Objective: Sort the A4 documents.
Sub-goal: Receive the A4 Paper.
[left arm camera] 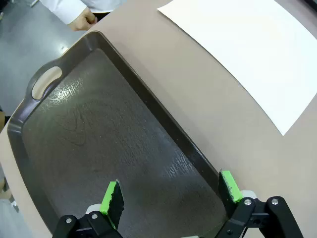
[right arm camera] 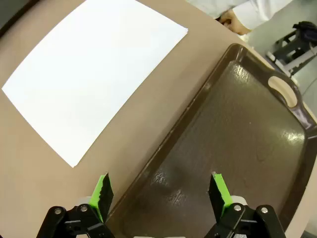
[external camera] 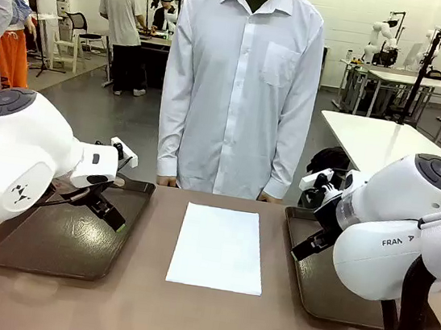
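Observation:
A white A4 document (external camera: 218,247) lies flat on the brown table between two dark brown trays; it also appears in the left wrist view (left arm camera: 247,54) and the right wrist view (right arm camera: 94,74). It looks like a single sheet or a neat stack, I cannot tell which. My left gripper (external camera: 114,218) (left arm camera: 170,191) hangs open over the bare left tray (external camera: 48,240) (left arm camera: 99,139), near its inner rim. Over the bare right tray (external camera: 317,296) (right arm camera: 237,148) my right gripper (external camera: 306,247) (right arm camera: 161,187) is open, straddling that tray's inner rim. Neither holds anything.
A person in a white shirt (external camera: 243,87) stands at the far edge, with a hand (left arm camera: 81,20) near the left tray's handle and the other hand (right arm camera: 233,20) near the right tray. Bare table lies in front of the paper.

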`<action>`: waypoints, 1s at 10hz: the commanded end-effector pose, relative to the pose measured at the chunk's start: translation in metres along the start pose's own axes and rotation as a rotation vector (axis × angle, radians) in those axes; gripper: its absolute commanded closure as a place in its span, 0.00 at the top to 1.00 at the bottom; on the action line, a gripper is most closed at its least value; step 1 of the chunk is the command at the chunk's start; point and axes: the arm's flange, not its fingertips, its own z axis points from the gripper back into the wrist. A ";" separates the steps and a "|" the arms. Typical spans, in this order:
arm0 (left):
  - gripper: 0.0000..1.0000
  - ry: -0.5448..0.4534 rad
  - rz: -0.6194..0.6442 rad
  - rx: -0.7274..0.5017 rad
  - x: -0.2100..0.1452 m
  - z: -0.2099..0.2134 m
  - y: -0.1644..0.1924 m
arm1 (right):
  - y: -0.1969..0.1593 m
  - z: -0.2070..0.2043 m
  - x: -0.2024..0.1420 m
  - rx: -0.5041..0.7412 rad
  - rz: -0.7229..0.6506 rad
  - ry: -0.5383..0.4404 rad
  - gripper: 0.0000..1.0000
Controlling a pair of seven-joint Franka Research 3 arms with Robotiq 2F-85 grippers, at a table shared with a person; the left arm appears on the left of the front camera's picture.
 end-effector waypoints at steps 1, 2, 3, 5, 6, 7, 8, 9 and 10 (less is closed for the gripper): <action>1.00 0.000 0.000 0.000 0.000 0.000 0.000 | 0.000 0.000 0.000 0.000 0.000 0.000 1.00; 1.00 0.000 0.000 0.000 0.000 0.000 0.000 | 0.000 0.000 0.000 0.000 0.000 0.000 1.00; 1.00 0.000 0.000 0.000 0.000 0.000 0.000 | 0.000 0.000 0.000 0.000 0.000 0.000 1.00; 1.00 0.000 0.000 0.000 0.000 0.000 0.000 | 0.000 0.000 0.000 0.000 0.000 0.000 1.00; 1.00 0.000 0.000 0.000 0.000 0.000 0.000 | 0.000 0.000 0.000 0.000 0.000 0.000 1.00; 1.00 0.000 0.000 0.000 0.000 0.000 0.000 | 0.000 0.000 0.000 0.000 0.000 0.000 1.00; 1.00 0.000 0.000 0.000 0.000 0.000 0.000 | 0.000 0.000 0.000 0.000 0.000 0.000 1.00; 1.00 0.000 0.000 0.000 0.000 0.000 0.000 | 0.000 0.000 0.000 0.000 0.000 0.000 1.00; 1.00 0.000 0.000 0.000 0.000 0.000 0.000 | 0.000 0.000 0.000 0.000 0.000 0.000 1.00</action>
